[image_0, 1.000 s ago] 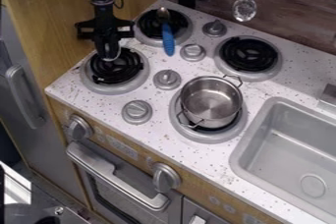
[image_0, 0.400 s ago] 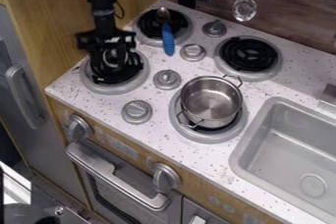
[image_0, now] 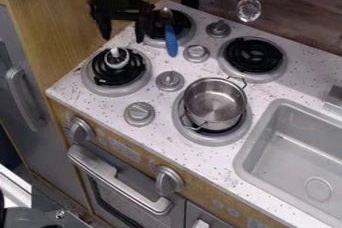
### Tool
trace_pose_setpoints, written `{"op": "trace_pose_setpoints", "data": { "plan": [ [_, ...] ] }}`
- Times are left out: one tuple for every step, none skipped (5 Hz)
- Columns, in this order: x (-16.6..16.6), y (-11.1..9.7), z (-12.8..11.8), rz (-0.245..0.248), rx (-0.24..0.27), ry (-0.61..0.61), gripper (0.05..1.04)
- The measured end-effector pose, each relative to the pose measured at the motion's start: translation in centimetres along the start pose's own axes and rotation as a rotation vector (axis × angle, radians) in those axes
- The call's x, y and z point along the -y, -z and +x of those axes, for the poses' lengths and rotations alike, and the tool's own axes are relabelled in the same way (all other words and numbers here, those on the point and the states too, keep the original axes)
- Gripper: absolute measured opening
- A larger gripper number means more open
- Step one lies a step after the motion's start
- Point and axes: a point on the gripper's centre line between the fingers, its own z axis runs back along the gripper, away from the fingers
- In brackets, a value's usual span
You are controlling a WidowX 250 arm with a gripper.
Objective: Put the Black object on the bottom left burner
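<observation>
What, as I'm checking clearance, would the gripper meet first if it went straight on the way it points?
Probably the small pale-topped object on the front left burner, below the open gripper, though depth is unclear.

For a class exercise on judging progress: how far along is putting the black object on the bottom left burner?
Placing looks done: the object with a pale top sits on the bottom left burner. Nothing is in hand: the gripper hangs open nearby. Perhaps only moving that gripper clear is left.
</observation>
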Motion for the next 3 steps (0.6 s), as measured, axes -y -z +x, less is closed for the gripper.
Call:
{"op": "trace_pose_setpoints", "data": {
  "plan": [
    [1.8, -1.0, -1.2, -0.044, 0.046, 0.151, 0.999],
    [3.5, -1.9, -2.3, -0.037, 0.036, 0.268, 0.999],
    [4.5, -1.7, -3.3, -0.006, -0.001, 0.324, 0.999]
  ]
}}
